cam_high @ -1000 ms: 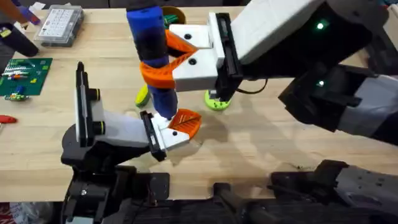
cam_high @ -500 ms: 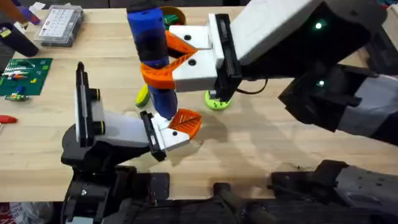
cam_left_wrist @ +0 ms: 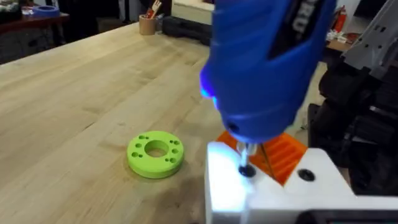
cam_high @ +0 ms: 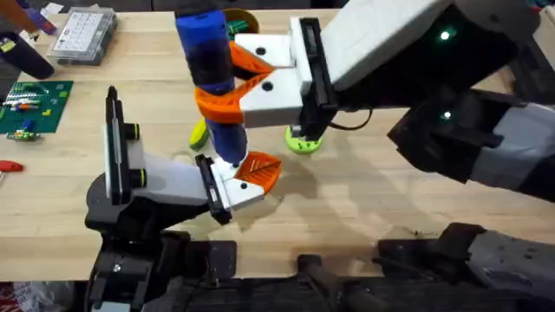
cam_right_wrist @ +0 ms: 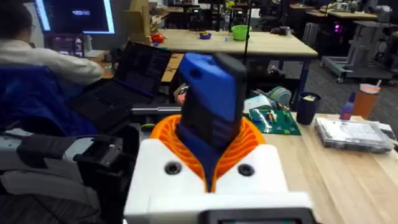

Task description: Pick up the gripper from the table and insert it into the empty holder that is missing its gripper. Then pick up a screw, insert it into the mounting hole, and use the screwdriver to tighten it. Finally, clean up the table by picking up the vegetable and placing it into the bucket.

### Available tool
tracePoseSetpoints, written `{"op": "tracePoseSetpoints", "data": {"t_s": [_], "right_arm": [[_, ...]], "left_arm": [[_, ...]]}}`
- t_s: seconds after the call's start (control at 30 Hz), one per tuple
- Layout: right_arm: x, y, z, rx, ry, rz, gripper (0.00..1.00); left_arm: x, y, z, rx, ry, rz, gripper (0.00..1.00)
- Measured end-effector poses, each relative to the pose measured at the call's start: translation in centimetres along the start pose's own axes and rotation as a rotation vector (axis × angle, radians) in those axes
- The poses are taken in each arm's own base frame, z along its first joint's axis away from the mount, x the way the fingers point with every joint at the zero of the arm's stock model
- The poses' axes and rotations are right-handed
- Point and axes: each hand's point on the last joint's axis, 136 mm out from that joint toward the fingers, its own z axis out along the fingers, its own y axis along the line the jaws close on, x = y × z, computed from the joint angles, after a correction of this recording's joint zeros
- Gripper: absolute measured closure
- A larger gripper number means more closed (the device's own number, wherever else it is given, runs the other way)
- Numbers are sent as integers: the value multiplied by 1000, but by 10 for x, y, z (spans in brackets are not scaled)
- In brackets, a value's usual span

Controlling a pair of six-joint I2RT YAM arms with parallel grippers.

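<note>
My right gripper point(cam_high: 227, 87) is shut on the bright blue screwdriver point(cam_high: 208, 78), its orange pads point(cam_right_wrist: 249, 140) clamped round the barrel, and holds it upright. The thin bit points down onto a small dark screw point(cam_left_wrist: 247, 169) in the white body of my left gripper point(cam_high: 250, 178), beside an orange ribbed pad point(cam_left_wrist: 283, 155). A blue light glows at the screwdriver's nose point(cam_left_wrist: 261, 68). The yellow-green vegetable point(cam_high: 199, 133) lies on the table just left of the screwdriver. Behind the screwdriver's top, the orange-brown bucket point(cam_high: 244, 19) peeks out at the far edge.
A lime-green disc with holes point(cam_high: 302, 141) lies right of the screwdriver, but left of it in the left wrist view point(cam_left_wrist: 155, 154). A clear compartment box point(cam_high: 82, 35) and a green circuit board point(cam_high: 35, 104) sit at the far left. Bare wood lies right of the disc.
</note>
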Motion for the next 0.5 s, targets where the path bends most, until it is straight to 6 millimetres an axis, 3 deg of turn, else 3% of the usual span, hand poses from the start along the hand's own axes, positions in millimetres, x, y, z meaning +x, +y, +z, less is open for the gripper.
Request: {"op": "tracePoseSetpoints", "data": {"t_s": [0.23,0.5], "right_arm": [[-28,-8,6,0,21,-10,981],[-60,-13,2,41,190,-20,982]], "left_arm": [[0,0,0,0,0,0,997],[0,0,0,0,0,0,997]]}}
